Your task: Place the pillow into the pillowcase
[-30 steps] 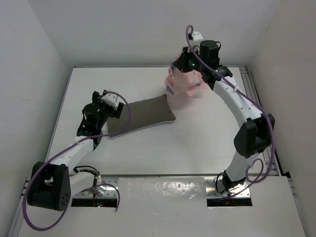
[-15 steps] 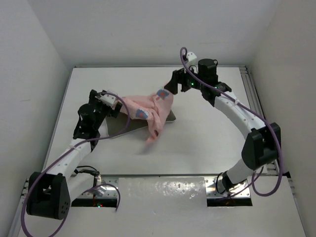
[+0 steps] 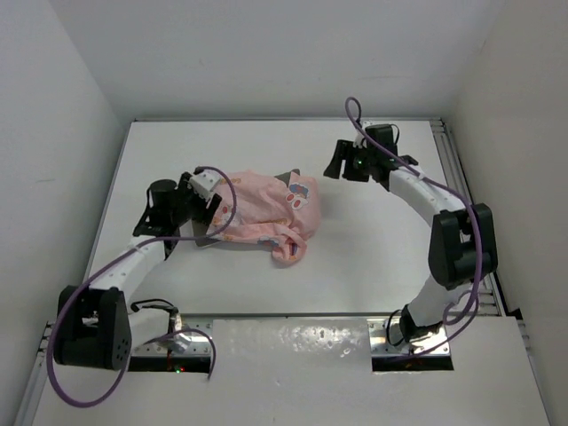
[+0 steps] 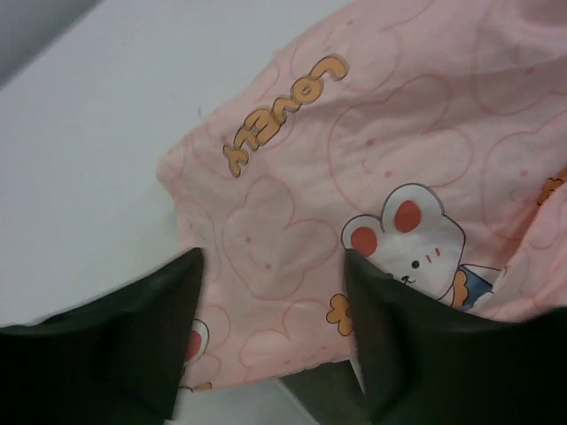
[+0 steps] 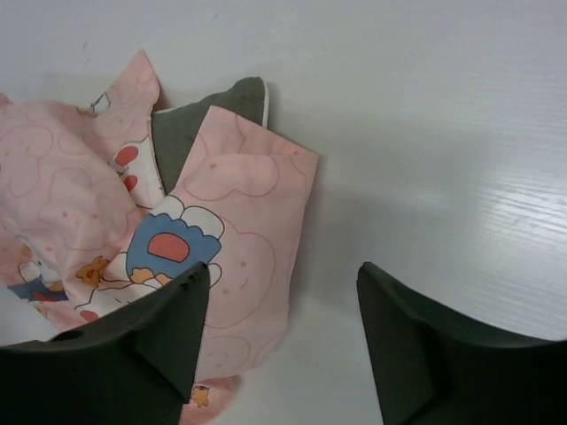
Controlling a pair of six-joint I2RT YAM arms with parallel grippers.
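Seeing the pillowcase [image 3: 262, 213] heaped over the pillow [image 5: 188, 133], we fear the open left gripper [image 4: 272, 266] may pinch both together; the right gripper [image 5: 283, 274] is open, empty.

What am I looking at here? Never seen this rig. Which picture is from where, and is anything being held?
Two robot arms are bolted at the near edge of a white table, each ending in a two-finger gripper. The wide picture comes from a fixed camera above and behind the arms. The other two come from a camera on each wrist, so the dark shapes at the bottom are that arm's own fingers. On the table lies a crumpled pink cartoon-print pillowcase, mostly covering a flat grey pillow; only its corners show. The left gripper has its jaws apart at the pillowcase's edge; I can't tell if it pinches the cloth. The right gripper is open and holds nothing, beside the pillowcase.
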